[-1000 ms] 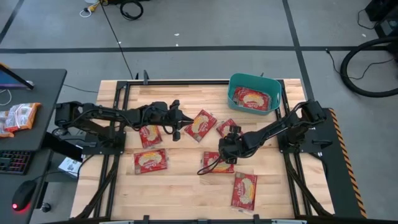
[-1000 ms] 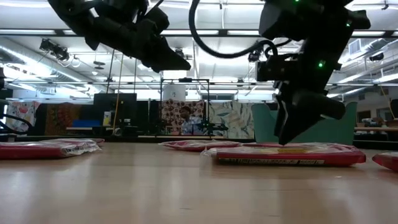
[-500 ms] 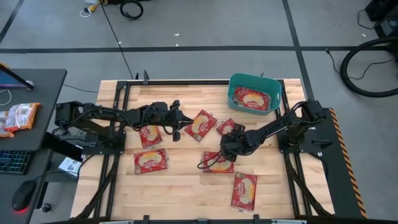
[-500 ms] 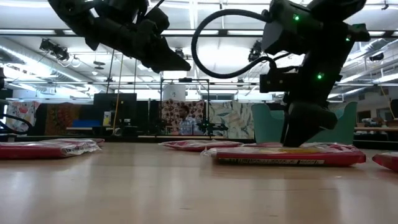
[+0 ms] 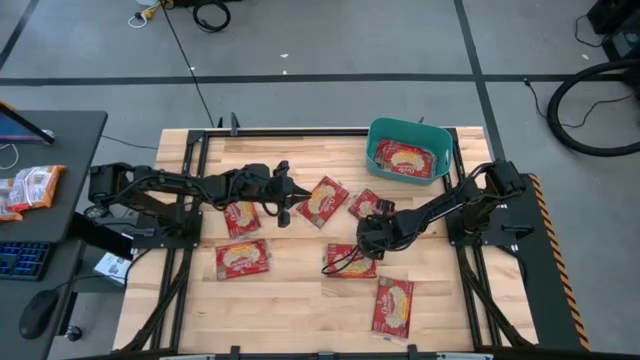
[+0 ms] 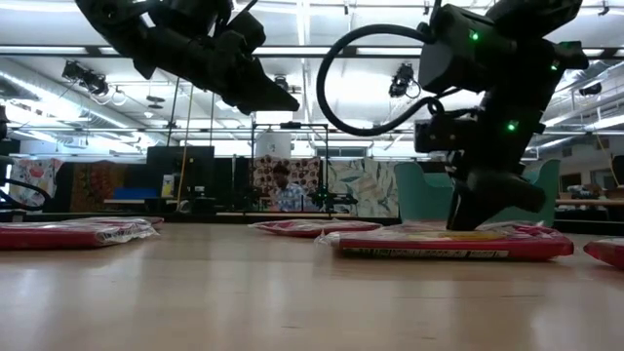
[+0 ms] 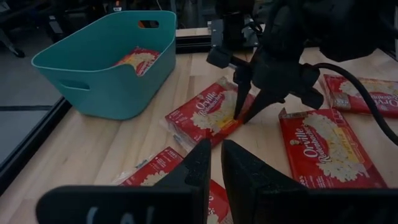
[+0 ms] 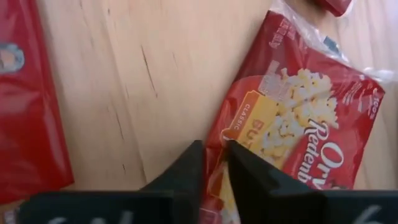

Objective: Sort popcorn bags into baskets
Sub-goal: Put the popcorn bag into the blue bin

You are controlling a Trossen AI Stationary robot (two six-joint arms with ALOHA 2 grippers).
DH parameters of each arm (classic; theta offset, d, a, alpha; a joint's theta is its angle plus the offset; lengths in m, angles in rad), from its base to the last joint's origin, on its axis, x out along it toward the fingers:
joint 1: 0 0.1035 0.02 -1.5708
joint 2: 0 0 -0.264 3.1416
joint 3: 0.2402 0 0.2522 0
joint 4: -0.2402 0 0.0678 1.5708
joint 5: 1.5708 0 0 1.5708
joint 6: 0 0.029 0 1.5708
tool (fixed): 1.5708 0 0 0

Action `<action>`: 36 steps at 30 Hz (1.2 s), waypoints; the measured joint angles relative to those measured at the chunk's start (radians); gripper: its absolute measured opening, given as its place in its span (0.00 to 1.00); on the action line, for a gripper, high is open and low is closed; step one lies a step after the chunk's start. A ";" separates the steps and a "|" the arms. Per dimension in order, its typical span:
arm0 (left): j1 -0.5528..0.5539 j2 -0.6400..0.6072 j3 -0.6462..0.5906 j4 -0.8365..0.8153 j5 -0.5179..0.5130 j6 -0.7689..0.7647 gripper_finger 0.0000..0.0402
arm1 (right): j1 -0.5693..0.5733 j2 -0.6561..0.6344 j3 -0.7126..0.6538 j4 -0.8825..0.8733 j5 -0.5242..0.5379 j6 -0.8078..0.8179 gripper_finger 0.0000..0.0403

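We are reading "Orville Redenbacher's" on the popcorn bag [image 8: 292, 137]; right gripper [image 8: 212, 163] is pinching its edge mid-tabletop [image 5: 300, 300]; left gripper [image 7: 214, 163] nearly pressed together, idling.

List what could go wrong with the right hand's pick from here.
The right hand pinches only the edge of a flat popcorn bag, so the bag may slip free when lifted. Another bag lies close beside it and could get dragged along on the way to the teal basket.
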 joint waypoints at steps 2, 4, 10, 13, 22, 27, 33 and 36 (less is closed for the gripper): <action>0.000 0.000 0.000 0.000 0.000 0.000 0.11 | 0.000 0.000 0.000 -0.006 -0.006 -0.010 0.11; 0.000 0.000 0.000 0.000 0.000 0.000 0.11 | -0.001 0.000 -0.001 -0.018 -0.011 -0.023 0.04; 0.000 0.000 0.000 0.000 0.000 0.000 0.11 | 0.000 0.003 0.062 -0.143 -0.022 -0.040 0.02; -0.007 0.014 0.000 0.016 0.000 0.008 0.11 | 0.002 0.003 0.104 -0.206 -0.017 -0.071 0.01; -0.074 0.165 0.000 0.185 -0.128 0.208 0.17 | 0.003 0.002 0.203 -0.313 -0.004 -0.105 0.01; -0.090 0.252 -0.001 0.259 -0.202 0.272 0.32 | 0.003 0.002 0.204 -0.310 -0.005 -0.062 0.02; -0.090 0.268 -0.001 0.266 -0.202 0.237 0.43 | 0.003 0.002 0.154 -0.110 0.035 -0.038 0.20; -0.089 0.268 -0.001 0.263 -0.202 0.231 0.44 | -0.003 0.002 0.105 -0.001 0.077 -0.067 0.30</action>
